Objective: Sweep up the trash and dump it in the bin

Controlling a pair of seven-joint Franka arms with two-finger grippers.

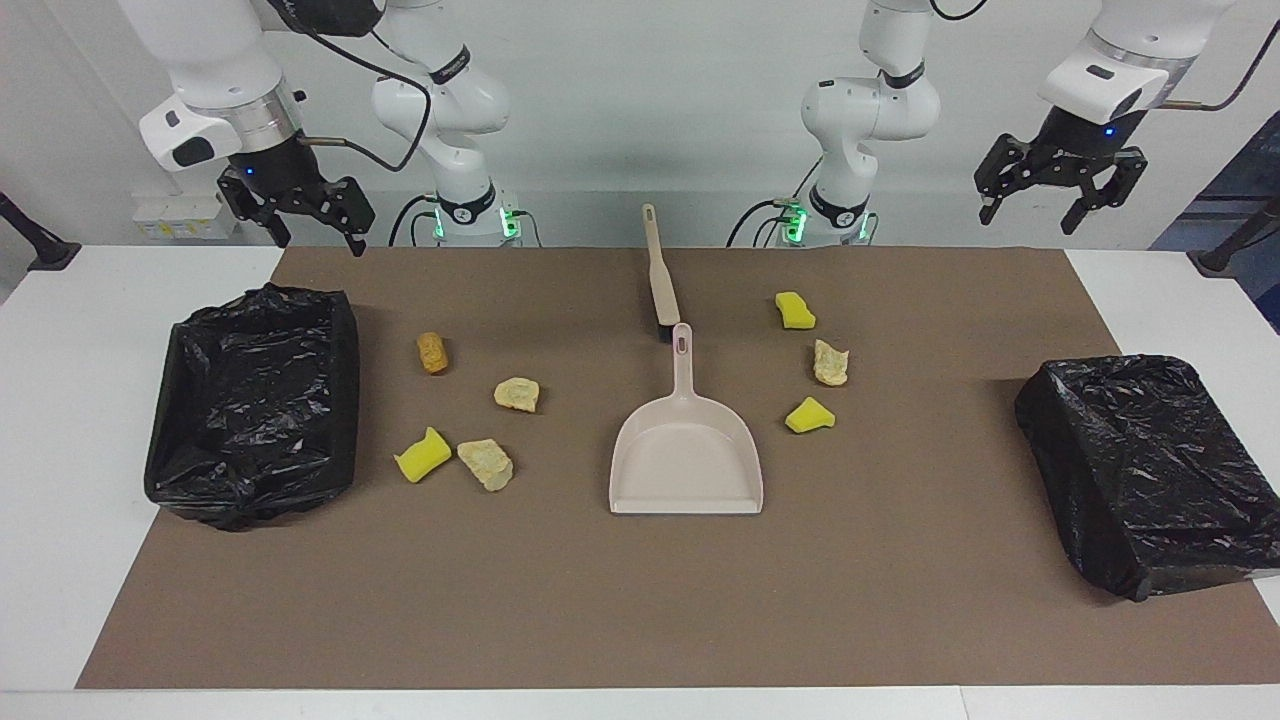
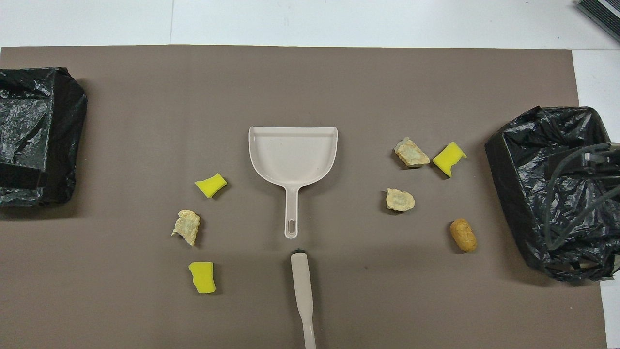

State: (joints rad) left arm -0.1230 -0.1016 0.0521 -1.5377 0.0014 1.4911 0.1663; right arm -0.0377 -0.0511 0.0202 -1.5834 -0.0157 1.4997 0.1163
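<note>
Up near the arms: both grippers hang in the air at their own ends of the table, nothing in either one.
Left gripper [image 1: 1060, 205]: fingers spread wide, empty, up by the lined bin [image 1: 1140, 470] at that end.
Right gripper [image 1: 300, 215]: spread too, empty, up over the robots' edge of the other lined bin [image 1: 250, 400].
Trash [image 1: 516, 393]: seven scraps loose on the brown mat [image 1: 640, 600], none swept yet. Four lie out in front of the right gripper, beside its bin; three lie toward the left gripper's end. All are well apart from either hand.
Tools: dustpan [image 1: 686, 455] sits mid-table between the two hands, handle pointing at the robots; brush [image 1: 660, 275] lies in line with it, bristle end just shy of the pan's handle tip.
How the trash handles: my guess is light stuff. The yellow sponge bits look soft and springy, the tan lumps crumbly. They'd likely skid or roll ahead of the bristles, so short strokes toward the pan lip.
Where to grab: not the scraps, I'd say. Take the brush by its slim handle and the dustpan by its handle.
Facing view only: shows both grippers whole and their spread fingers.
Overhead view only: shows just parts of the grippers, and the right arm's cable over its bin, but gives the scraps' spacing around the pan cleanly.
</note>
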